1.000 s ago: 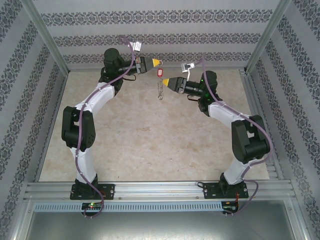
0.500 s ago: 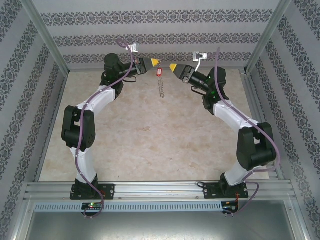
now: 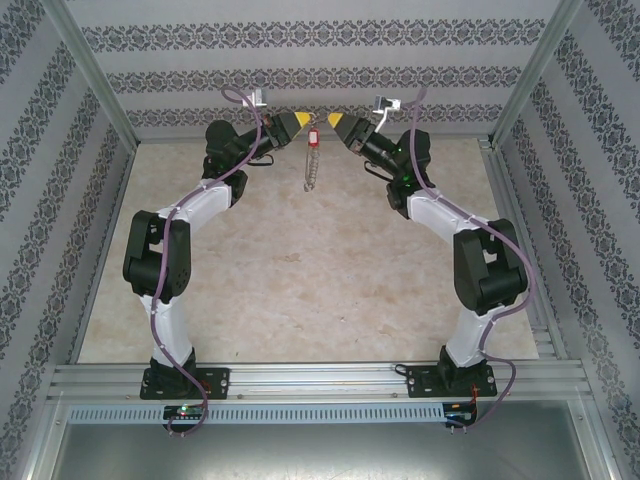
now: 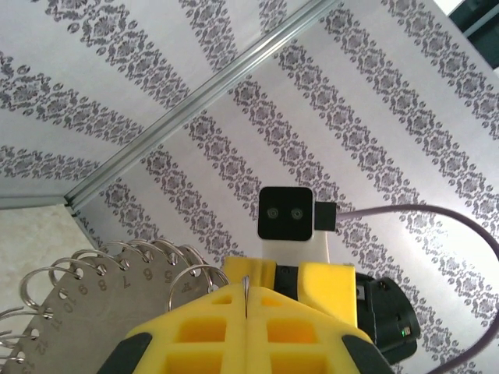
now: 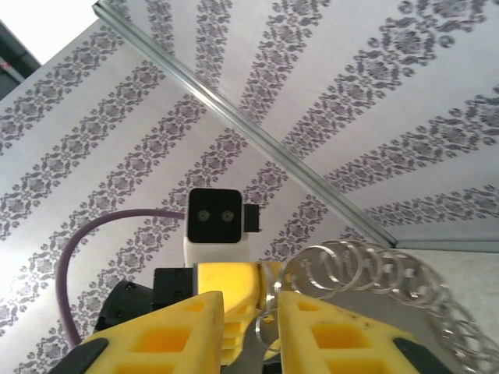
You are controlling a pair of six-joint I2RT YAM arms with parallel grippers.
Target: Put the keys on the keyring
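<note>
Keyring (image 3: 310,172): in the top view it hung as a thin silvery string between your two pincers. It was at the far end of the surface (image 3: 300,290), near the patterned back wall (image 3: 320,60).

Key (image 3: 313,137): one, red-headed, at the top of that string. It sat just beside the left pincer's tip and a little apart from the right one.

Left pincer (image 3: 301,121): your yellow fingers (image 4: 203,335) were pressed together with a sliver of wire pinched in the seam, clamped on the keyring. In that wrist view the keyring (image 4: 93,312) showed as a grey numbered plate edged with small wire rings, just left of the fingers.

Right pincer (image 3: 334,119): your fingers (image 5: 327,327) stood apart. One small ring (image 5: 263,323) lay in the gap; you could not tell whether it touched either finger. More overlapping rings fanned out to the right.

Arms: both were raised with their tips facing each other. The right arm's wrist camera (image 4: 286,212) looked back at your left one.
</note>
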